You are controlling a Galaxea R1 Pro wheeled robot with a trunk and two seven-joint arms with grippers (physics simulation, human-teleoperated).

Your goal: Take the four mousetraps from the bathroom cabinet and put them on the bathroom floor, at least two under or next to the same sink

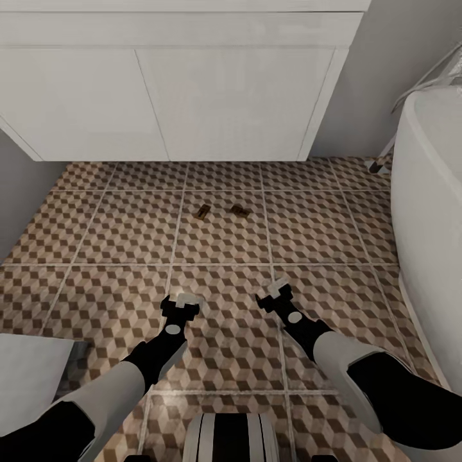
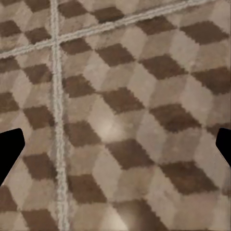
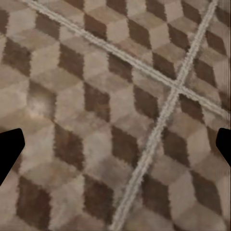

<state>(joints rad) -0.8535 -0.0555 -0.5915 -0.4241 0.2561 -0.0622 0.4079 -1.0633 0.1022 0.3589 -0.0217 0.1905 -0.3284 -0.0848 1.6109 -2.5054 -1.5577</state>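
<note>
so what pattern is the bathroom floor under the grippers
Brown-and-beige 3D cube pattern with pale grey grout lines on the bathroom floor, clearest in the left wrist view.

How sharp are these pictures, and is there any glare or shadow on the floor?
Head view: fairly crisp, even soft light, a faint shadow under the white vanity; the two mousetraps are too small for detail. Left wrist view: the bathroom floor looks coarse and blurred, with a pale sheen near the centre. Right wrist view: the same softness, with a dull sheen on the tiles.
</note>
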